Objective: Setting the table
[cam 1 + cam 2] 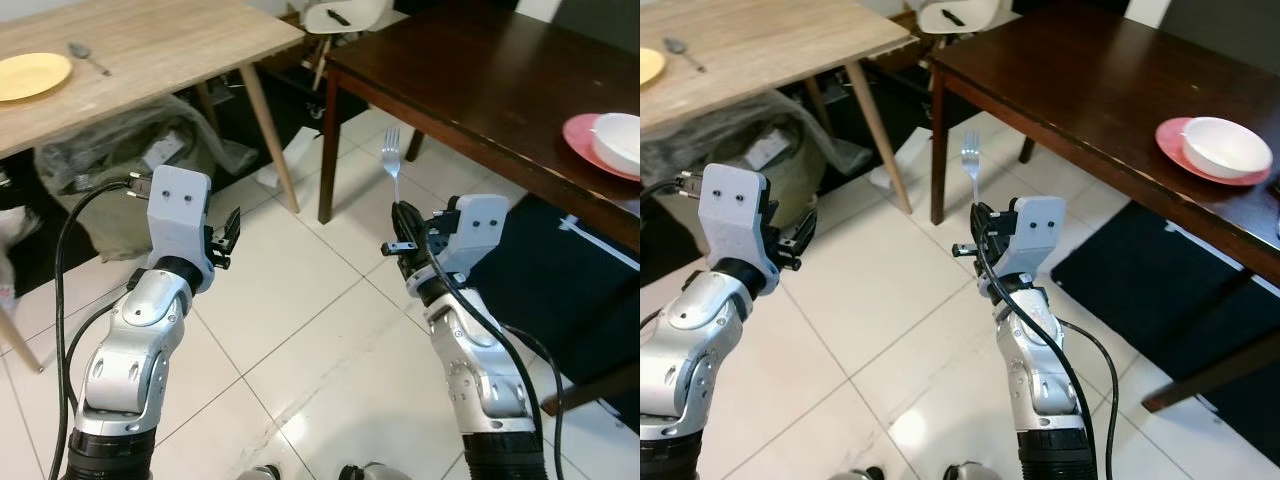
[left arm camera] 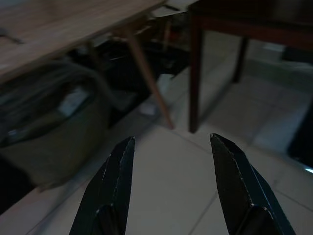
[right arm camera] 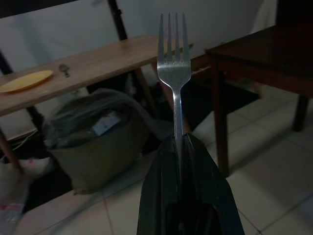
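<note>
In the left eye view, the right gripper [image 1: 403, 232] sits at about 4 o'clock from the picture's middle, its black fingers pressed together on the handle of a fork [image 1: 391, 160]. The fork stands upright, tines at 12 o'clock, in the air over the white tiled floor [image 1: 300, 330] and just in front of the near corner of the dark table [image 1: 500, 80]. At 3 o'clock on that table lies a red plate [image 1: 578, 135] with a white bowl [image 1: 620, 138] on it. The left gripper [image 1: 230, 238] is at about 8 o'clock, holding nothing. At 10 o'clock a light wooden table [image 1: 150, 50] carries a yellow plate [image 1: 30, 75] and, just beside it, a spoon [image 1: 88, 57].

The right eye view shows the same scene, with a grey-green bag [image 1: 750, 150] under the light table and a white chair [image 1: 960, 15] at 12 o'clock.

In the left wrist view, the two black fingers [image 2: 115, 181] stand well apart with only floor between them.

In the right wrist view, the fingers close tight around the fork's handle, the tines reaching to 12 o'clock; the yellow plate and spoon lie at 9 o'clock on the light table.
</note>
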